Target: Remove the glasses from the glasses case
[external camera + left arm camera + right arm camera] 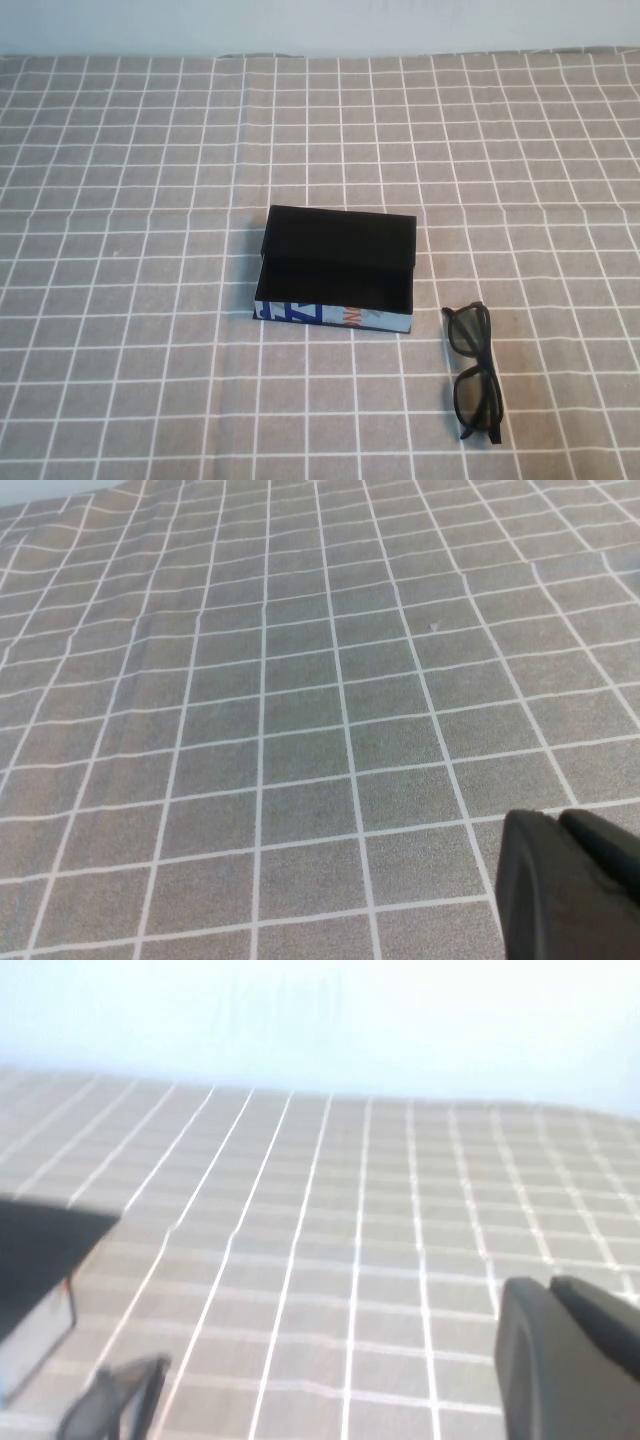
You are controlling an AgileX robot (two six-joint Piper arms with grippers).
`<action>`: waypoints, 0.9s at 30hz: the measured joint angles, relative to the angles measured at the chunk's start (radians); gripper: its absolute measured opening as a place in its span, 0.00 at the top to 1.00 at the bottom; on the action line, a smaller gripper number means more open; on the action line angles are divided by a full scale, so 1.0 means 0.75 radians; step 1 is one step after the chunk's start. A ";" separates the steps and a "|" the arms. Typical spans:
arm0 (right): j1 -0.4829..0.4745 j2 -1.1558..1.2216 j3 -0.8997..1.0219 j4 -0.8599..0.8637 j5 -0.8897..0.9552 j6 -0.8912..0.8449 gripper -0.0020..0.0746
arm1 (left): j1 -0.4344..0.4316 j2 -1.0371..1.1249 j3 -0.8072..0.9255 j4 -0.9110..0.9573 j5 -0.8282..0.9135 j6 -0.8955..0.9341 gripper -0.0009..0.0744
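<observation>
You had the glasses case sitting near the middle of the checked tablecloth, lid flipped back and standing open toward the far edge, its printed front facing the near edge. The glasses lay on the cloth just off the case's right front corner, apart from it, arms folded, running lengthwise toward the near edge. Wide bare cloth stretched to the left, right and far edges. Your left gripper hung over bare cloth, away from both things; your right gripper sat over the cloth with the case and glasses off to one side. Both pincers were closed.
</observation>
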 joint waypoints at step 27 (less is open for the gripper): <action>-0.012 -0.517 0.017 0.333 0.706 -0.136 1.00 | 0.000 0.000 0.000 0.000 0.000 0.000 0.99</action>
